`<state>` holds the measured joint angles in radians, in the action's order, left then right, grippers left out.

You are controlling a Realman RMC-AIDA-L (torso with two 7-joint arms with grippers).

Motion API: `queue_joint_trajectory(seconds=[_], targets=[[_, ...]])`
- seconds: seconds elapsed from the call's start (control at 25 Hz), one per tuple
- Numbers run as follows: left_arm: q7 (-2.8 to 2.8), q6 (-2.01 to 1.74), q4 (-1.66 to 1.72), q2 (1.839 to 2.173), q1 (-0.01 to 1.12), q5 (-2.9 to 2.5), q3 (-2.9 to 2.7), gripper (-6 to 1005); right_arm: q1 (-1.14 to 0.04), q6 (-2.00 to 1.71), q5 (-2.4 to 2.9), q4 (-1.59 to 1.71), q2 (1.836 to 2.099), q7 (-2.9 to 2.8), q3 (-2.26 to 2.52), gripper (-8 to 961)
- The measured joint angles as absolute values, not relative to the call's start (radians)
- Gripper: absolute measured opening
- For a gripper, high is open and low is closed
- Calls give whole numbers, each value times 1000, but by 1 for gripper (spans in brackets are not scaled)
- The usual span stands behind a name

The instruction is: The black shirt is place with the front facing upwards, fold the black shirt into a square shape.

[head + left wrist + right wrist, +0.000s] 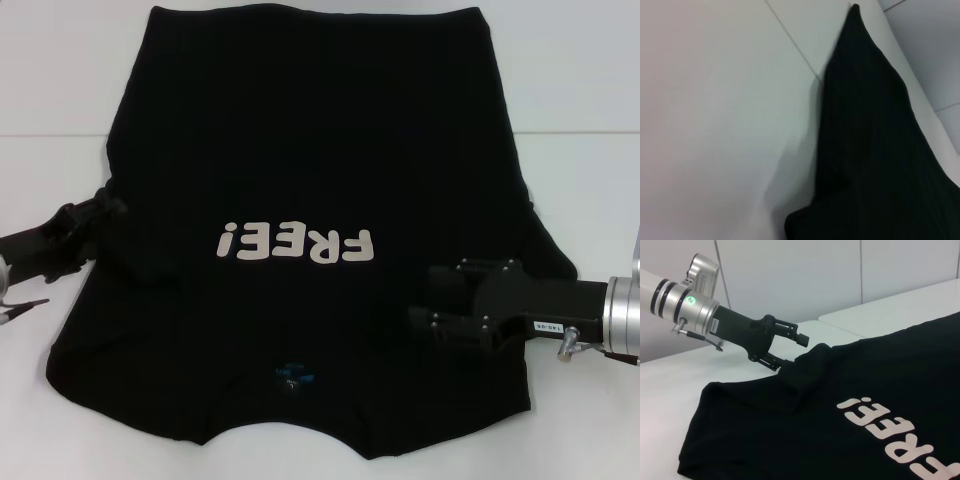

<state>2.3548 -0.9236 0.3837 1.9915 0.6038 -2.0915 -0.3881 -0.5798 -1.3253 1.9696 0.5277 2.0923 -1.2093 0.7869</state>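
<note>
The left gripper [108,207] sat at the left edge of the black shirt [320,150], its fingers [802,339] spread around a raised fold of cloth there. The shirt lay flat on the white table [580,70], front up, lettering [296,243] showing. The right gripper [425,297] rested over the shirt's right side; it was partly open.

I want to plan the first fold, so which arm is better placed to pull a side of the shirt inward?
Probably left. The left gripper is at the black shirt, its open fingers around a raised fold. The right gripper hovers over the chest.
</note>
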Motion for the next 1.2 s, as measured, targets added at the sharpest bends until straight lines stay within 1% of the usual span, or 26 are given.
queue_joint_trajectory(seconds=[0.48, 0.84, 1.0, 1.2], targets=[[2353, -974, 362, 2001, 651, -2062, -387, 850, -580, -1325, 1970, 528, 2092, -1208, 787, 654], [2309, -1002, 361, 2028, 707, -1998, -385, 848, -579, -1325, 1970, 528, 2092, -1206, 786, 653], [2258, -1105, 361, 2028, 679, -1907, -385, 848, -579, -1325, 1969, 528, 2092, -1206, 784, 652], [2174, -1260, 370, 2003, 603, -1884, -388, 847, -578, -1320, 1964, 528, 2092, -1222, 774, 651]])
